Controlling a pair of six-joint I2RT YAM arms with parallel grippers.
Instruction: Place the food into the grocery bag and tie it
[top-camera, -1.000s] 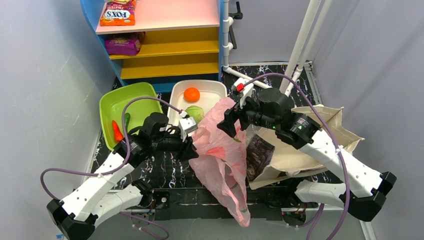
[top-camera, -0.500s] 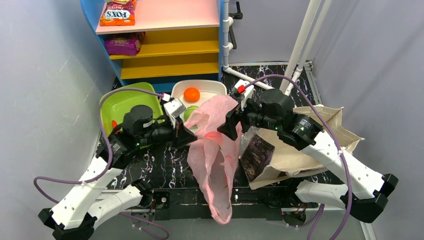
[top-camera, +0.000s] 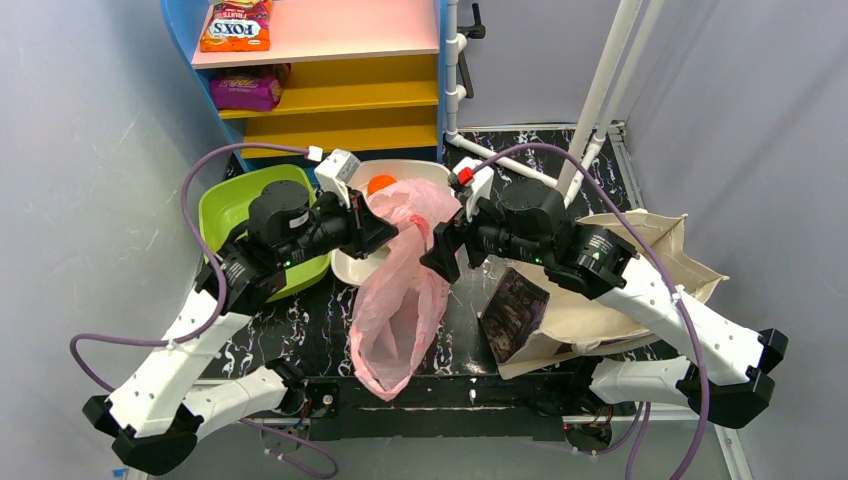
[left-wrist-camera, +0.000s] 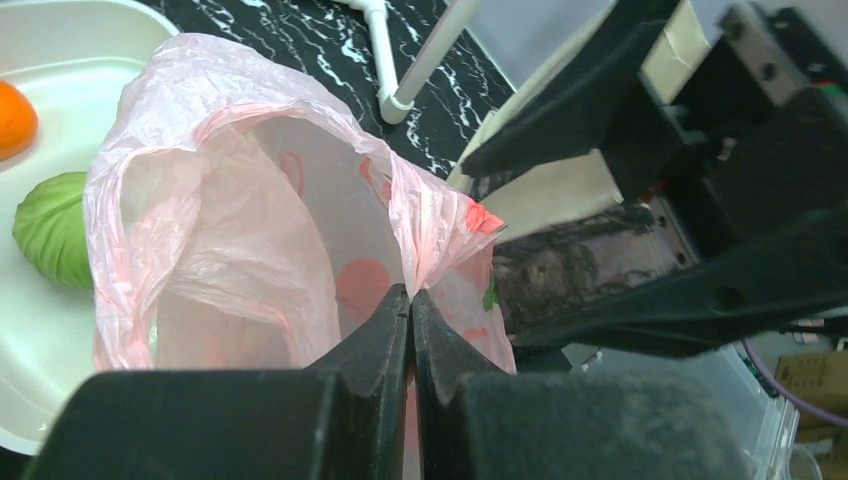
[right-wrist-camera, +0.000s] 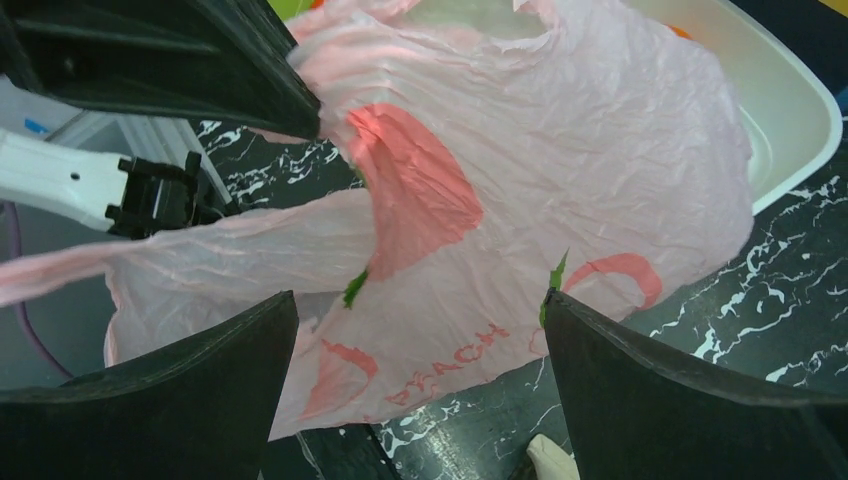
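The pink grocery bag (top-camera: 395, 300) hangs open from my left gripper (top-camera: 385, 228), which is shut on its rim; in the left wrist view the shut jaws pinch the rim (left-wrist-camera: 410, 295) with the bag's mouth (left-wrist-camera: 250, 200) open beyond. The orange fruit (top-camera: 378, 184) and the green cabbage (left-wrist-camera: 50, 225) lie in the white tray (left-wrist-camera: 60, 30). My right gripper (top-camera: 440, 258) is open just right of the bag, its jaws wide apart (right-wrist-camera: 420, 330) with the bag's side (right-wrist-camera: 520, 180) in front of them. The small red and green pieces are hidden.
A green bin (top-camera: 235, 200) sits left of the tray, under my left arm. The beige canvas tote (top-camera: 620, 290) lies at the right under my right arm. A coloured shelf (top-camera: 330, 90) with snack packs stands at the back, with white poles (top-camera: 600, 90) beside it.
My left gripper has lifted the bag's rim up and back toward the tray. The hanging bag has swung left and back from the front edge. My right gripper has shifted slightly left.
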